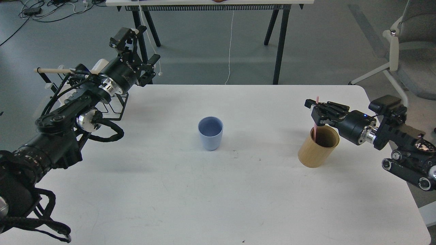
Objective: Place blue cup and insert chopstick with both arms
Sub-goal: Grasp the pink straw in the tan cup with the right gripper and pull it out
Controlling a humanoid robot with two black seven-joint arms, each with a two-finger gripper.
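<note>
The blue cup [210, 133] stands upright and empty near the middle of the white table [204, 197]. A tan wooden cylinder holder [316, 151] stands to its right, with one pink chopstick [317, 102] upright in it. My right gripper [315, 110] is just above the holder's rim, its fingers closed around the chopstick's upper part. My left gripper [126, 35] is raised past the table's back left corner, far from the cup, with its fingers apart and empty.
A black wire rack [117, 105] sits at the table's left edge under my left arm. A wooden dowel [51, 70] sticks out to the left. Black table legs [280, 44] stand behind and an office chair [405, 41] at the far right.
</note>
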